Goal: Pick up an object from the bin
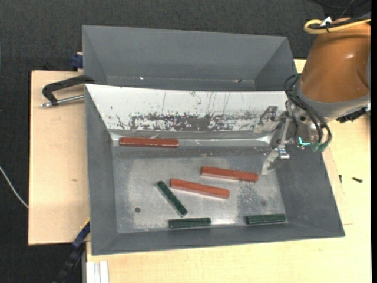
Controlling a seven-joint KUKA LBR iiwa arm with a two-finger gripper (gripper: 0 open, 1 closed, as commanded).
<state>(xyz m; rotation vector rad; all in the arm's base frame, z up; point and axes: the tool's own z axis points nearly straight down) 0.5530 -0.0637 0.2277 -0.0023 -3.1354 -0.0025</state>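
Observation:
My gripper (272,158) hangs over the right side of the bin, by the right wall. Just left of and below it lies a red-brown flat bar (230,174), whose right end is the thing nearest the gripper. A second red-brown bar (199,188) lies parallel to it, a little further left and forward. A short dark green bar (265,219) rests at the front right of the floor, below the gripper. I can make out nothing carried by the gripper.
A third red-brown bar (148,141) lies along the back wall at the left. Two more dark green bars sit at the front: one slanted (171,197), one flat along the front edge (189,222). The arm's orange cover stands over the bin's right rim.

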